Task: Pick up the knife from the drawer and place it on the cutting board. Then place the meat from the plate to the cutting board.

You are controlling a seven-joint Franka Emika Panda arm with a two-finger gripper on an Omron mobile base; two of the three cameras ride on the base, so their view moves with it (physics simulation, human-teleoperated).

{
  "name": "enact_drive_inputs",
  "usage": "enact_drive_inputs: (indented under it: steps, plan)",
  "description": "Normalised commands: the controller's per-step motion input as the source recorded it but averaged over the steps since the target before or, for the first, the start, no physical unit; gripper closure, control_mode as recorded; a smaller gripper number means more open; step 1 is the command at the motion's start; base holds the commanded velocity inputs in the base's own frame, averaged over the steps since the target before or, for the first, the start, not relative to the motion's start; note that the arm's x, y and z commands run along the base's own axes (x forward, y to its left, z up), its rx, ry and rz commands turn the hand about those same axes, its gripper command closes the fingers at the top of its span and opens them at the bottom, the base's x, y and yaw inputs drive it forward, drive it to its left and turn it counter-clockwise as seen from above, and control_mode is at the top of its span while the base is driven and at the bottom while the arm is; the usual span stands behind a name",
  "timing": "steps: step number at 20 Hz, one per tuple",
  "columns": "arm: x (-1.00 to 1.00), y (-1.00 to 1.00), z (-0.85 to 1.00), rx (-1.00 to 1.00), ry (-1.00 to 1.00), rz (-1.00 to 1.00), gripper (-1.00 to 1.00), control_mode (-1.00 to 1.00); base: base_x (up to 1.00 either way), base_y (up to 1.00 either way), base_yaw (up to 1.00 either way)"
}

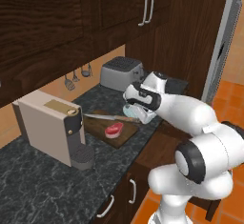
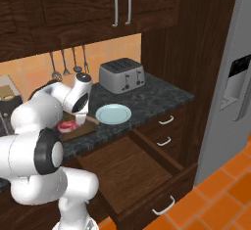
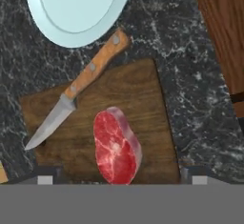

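Observation:
The dark brown cutting board point(image 3: 143, 99) lies on the black counter. On it rest the knife point(image 3: 81, 82), its wooden handle toward the plate, and the red meat point(image 3: 116, 147) with its pale fat rim. The pale blue plate point(image 3: 76, 8) stands bare just beyond the board. My gripper point(image 3: 122, 179) hovers over the meat, open, fingertips point(image 3: 45, 179) spread wide to either side and holding nothing. From the left base view the hand point(image 1: 142, 105) hangs above the board point(image 1: 102, 127), knife point(image 1: 102, 117) and meat point(image 1: 114, 129). The drawer point(image 2: 127, 170) is pulled out and bare inside.
A beige coffee machine point(image 1: 52, 125) stands left of the board. A silver toaster point(image 2: 121, 75) sits at the back of the counter, with utensils point(image 2: 68, 62) hanging on the wall. The open drawer juts into the floor space beside the fridge point(image 2: 230, 87).

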Motion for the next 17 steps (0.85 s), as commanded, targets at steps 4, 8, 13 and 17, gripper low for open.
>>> enact_drive_inputs:
  steps: [4,8,13,17]
  plan:
    - [-0.82,-0.92,0.61,0.06,0.00,-0.01,-1.00,-1.00,0.00,0.00,0.00]
    - [-0.69,-0.97,0.75,0.00,0.00,0.00,-1.00,-1.00,0.00,0.00,0.00]
    - [-0.74,-0.78,0.75,0.00,0.00,0.00,-1.00,-1.00,0.00,0.00,0.00]
    - [-0.57,-0.26,0.17,0.00,0.00,0.00,-1.00,-1.00,0.00,0.00,0.00]
